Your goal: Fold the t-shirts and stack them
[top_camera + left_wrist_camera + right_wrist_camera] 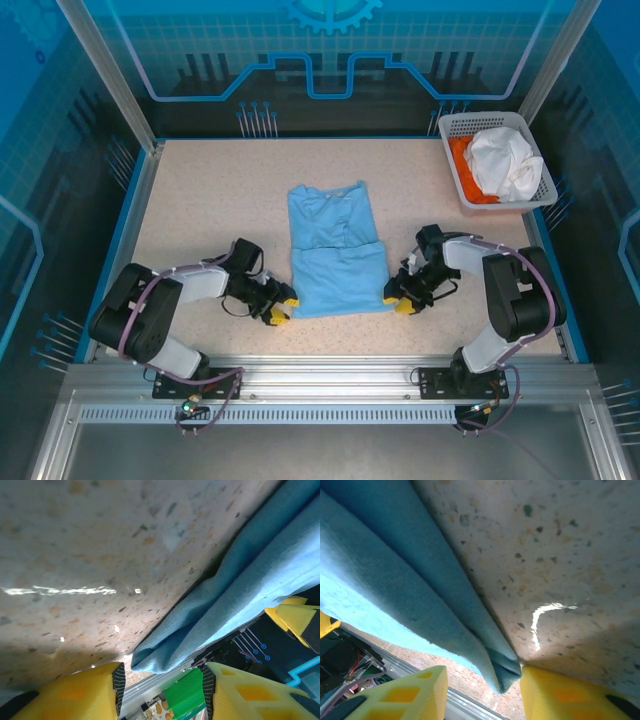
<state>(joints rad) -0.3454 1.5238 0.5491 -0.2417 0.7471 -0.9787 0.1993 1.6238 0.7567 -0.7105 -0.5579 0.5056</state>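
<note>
A light blue t-shirt (335, 250) lies on the table's middle, its lower part folded up into a wider band. My left gripper (281, 309) sits low at the shirt's near left corner. In the left wrist view that corner (165, 652) rests just ahead of the gap of the left gripper (162, 685), whose yellow fingers stand apart and do not pinch it. My right gripper (404, 298) is at the near right corner. There the folded corner (502, 667) lies inside the right gripper (482, 690), touching one finger (555, 695), with a gap to the other.
A white lattice basket (455, 125) stands at the back right, holding a white t-shirt (505, 160) over an orange one (465, 165). The speckled tabletop (210, 200) is bounded by blue edging and a metal rail at the near side.
</note>
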